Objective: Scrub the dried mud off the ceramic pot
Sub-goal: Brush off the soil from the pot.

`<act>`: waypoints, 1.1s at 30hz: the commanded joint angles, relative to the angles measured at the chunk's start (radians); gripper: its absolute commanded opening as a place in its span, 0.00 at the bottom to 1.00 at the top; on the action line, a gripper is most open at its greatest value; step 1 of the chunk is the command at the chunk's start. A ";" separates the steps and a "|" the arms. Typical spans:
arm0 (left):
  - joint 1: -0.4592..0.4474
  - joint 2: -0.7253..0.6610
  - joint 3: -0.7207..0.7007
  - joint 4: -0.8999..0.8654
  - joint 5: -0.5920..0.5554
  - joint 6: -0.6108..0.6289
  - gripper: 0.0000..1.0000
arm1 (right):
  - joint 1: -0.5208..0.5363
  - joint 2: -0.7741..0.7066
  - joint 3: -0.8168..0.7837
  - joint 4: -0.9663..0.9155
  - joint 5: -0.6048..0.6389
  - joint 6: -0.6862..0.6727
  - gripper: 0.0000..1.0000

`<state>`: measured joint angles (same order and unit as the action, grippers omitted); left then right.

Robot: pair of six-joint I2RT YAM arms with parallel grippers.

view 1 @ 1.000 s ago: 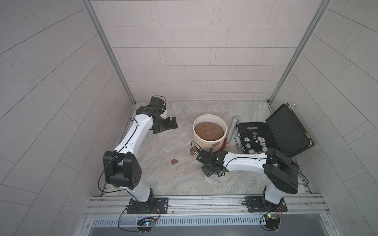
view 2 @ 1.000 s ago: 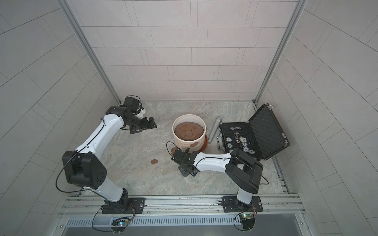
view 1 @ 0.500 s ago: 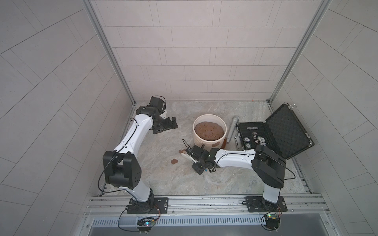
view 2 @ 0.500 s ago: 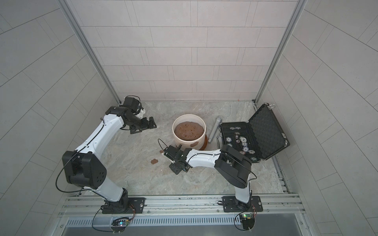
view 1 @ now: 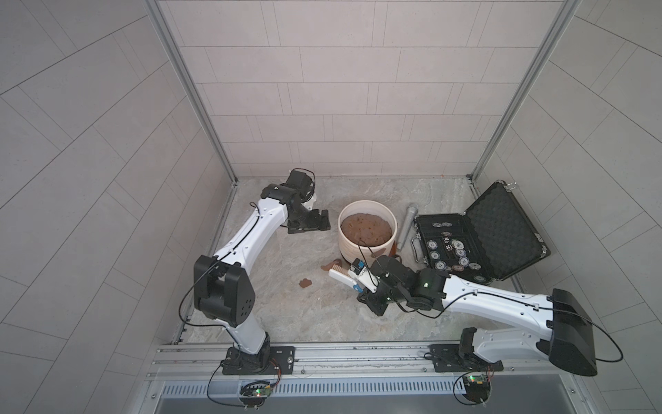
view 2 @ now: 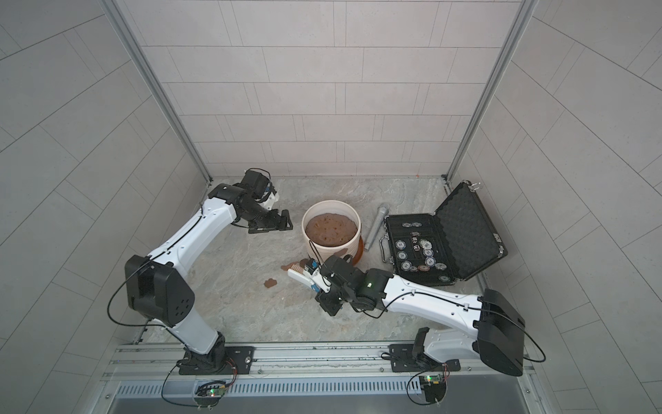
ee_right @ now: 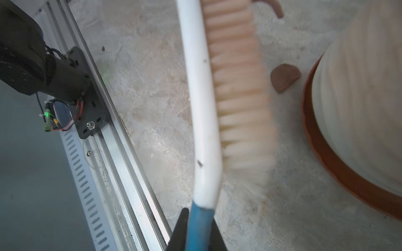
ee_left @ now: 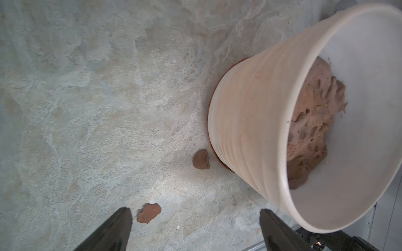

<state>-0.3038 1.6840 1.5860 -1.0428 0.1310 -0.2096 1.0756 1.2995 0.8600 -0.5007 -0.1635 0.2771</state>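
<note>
Stone floor [view 1: 286, 315] holds dried mud patches [view 1: 305, 283] beside the ceramic pot [view 1: 349, 249]; your right gripper [ee_right: 196, 228] pinches the scrub brush [ee_right: 200, 108], left gripper [ee_left: 194, 214] spread; more mud may cling.

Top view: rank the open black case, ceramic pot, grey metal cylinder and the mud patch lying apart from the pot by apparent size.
In a top view, largest to smallest:
1. black case
2. ceramic pot
3. grey metal cylinder
4. mud patch
</note>
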 commanded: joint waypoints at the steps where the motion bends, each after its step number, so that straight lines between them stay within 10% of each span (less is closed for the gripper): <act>1: 0.013 -0.008 0.031 -0.060 -0.043 0.023 0.94 | 0.014 0.108 0.015 -0.034 -0.029 0.028 0.00; 13: 0.141 -0.228 -0.288 -0.129 0.166 0.559 0.94 | -0.072 0.158 -0.031 0.163 -0.200 0.105 0.00; 33: 0.144 -0.175 -0.406 -0.014 0.256 0.581 0.90 | -0.119 0.136 0.011 0.288 -0.263 0.165 0.00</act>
<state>-0.1616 1.5078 1.1893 -1.0485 0.3386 0.3508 0.9630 1.4731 0.8509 -0.2657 -0.4114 0.4278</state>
